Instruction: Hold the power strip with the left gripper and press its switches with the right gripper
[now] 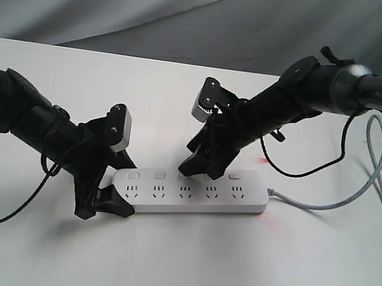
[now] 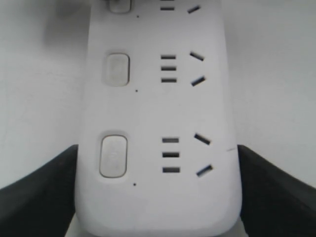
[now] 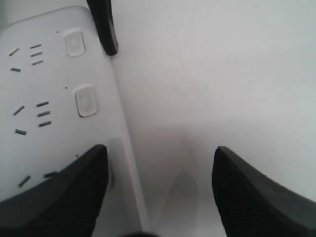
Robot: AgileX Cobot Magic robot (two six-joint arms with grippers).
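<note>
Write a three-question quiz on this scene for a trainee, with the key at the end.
1. True or false: the left gripper clamps the power strip at the end where its grey cord leaves.
2. The right gripper is: A) shut on the cord; B) open, one finger over the strip, the other over the table; C) shut on a switch.
3. Fill in: the exterior view shows ___ socket groups on the strip.
Key: 1 false, it grips the opposite end; 2 B; 3 five.
</note>
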